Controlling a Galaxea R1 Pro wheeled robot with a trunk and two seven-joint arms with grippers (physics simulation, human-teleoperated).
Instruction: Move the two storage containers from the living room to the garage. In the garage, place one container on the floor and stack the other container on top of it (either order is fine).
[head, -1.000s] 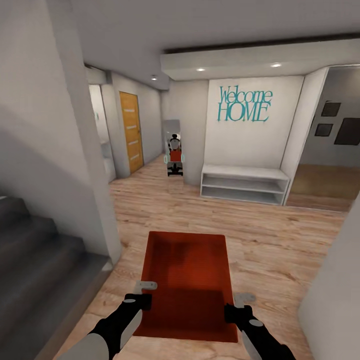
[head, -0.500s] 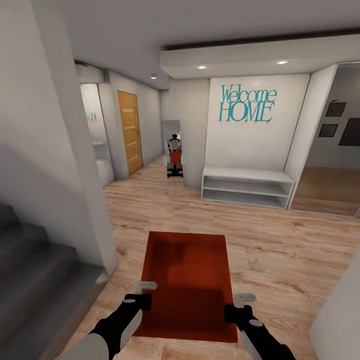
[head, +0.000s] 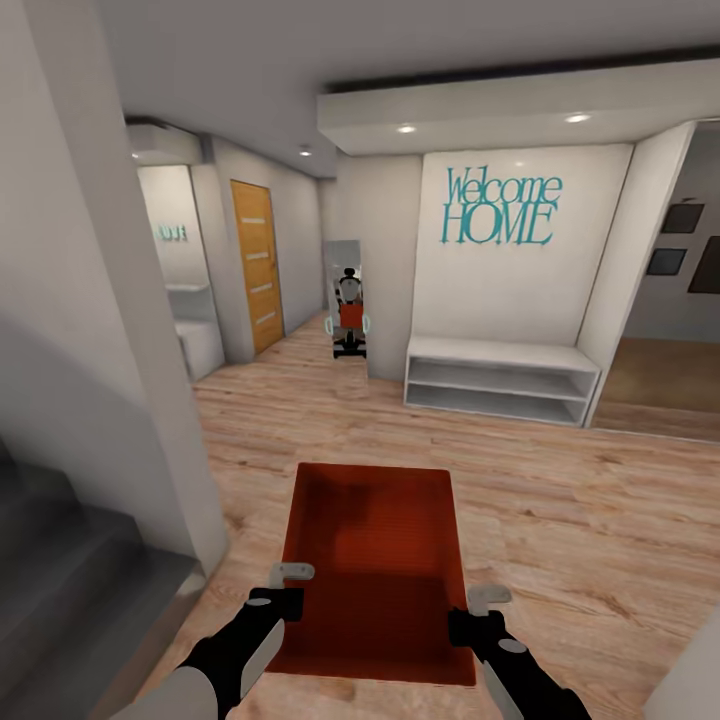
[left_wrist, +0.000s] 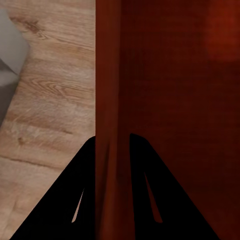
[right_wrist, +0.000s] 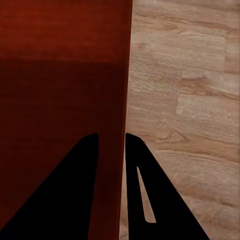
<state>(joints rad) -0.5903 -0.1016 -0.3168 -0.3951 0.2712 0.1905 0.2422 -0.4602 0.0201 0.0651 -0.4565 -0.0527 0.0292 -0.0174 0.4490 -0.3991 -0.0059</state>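
One orange-red storage container (head: 375, 560) is held level in front of me over light wood-plank floor. My left gripper (head: 291, 590) is shut on its left wall and my right gripper (head: 472, 615) is shut on its right wall. The left wrist view has that wall of the container (left_wrist: 175, 100) pinched between the two dark fingers of the left gripper (left_wrist: 112, 142). In the right wrist view the right gripper (right_wrist: 111, 137) clamps the container's (right_wrist: 60, 90) opposite wall the same way. The garage is out of view.
Grey stairs (head: 60, 580) and a white wall corner (head: 130, 400) stand close on the left. Ahead are a white low shelf bench (head: 500, 382) under teal "Welcome HOME" lettering (head: 498, 208), a mirror (head: 348, 300) and an orange wooden door (head: 255, 265). Wood floor (head: 560, 500) stretches ahead and right.
The whole view has shifted as my base advances: the stairs and wall corner slide off to the left and the hallway draws nearer. The container stays gripped the same way.
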